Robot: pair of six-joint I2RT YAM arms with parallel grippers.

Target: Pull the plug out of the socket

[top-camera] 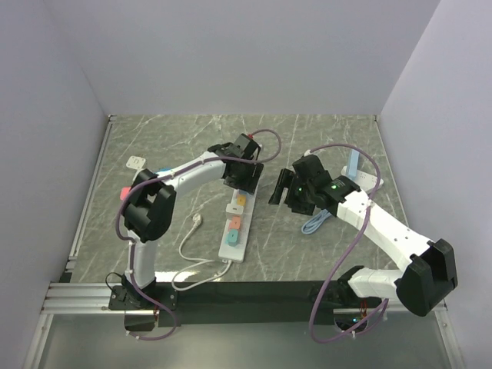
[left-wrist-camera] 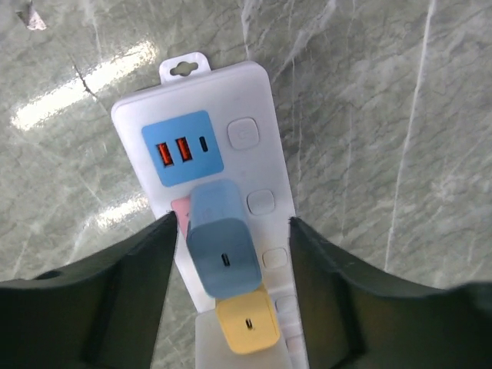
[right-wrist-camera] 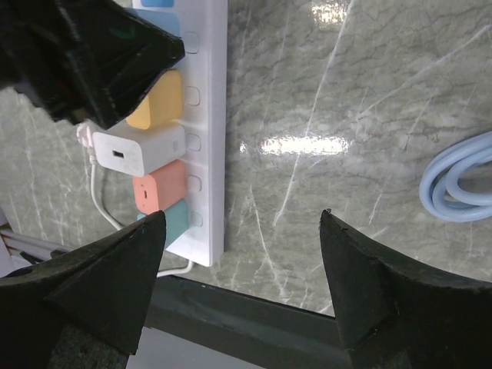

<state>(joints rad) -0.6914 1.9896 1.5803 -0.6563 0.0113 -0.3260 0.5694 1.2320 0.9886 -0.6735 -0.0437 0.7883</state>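
two grippers hover over a grey marble surface (top-camera: 323, 138). the white power strip socket (top-camera: 233, 231) lies lengthwise left of centre, carrying a row of coloured plugs. the left gripper (left-wrist-camera: 234, 227) is open, its fingers straddling the blue plug (left-wrist-camera: 223, 246) near the strip's far end. the right gripper (right-wrist-camera: 242, 219) gapes wide, holding nothing, just right of the strip.

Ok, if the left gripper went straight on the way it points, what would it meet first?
Probably the light blue rectangular charger plug, seated in the long white power strip; it sits between the left gripper's open fingers, though depth is unclear.
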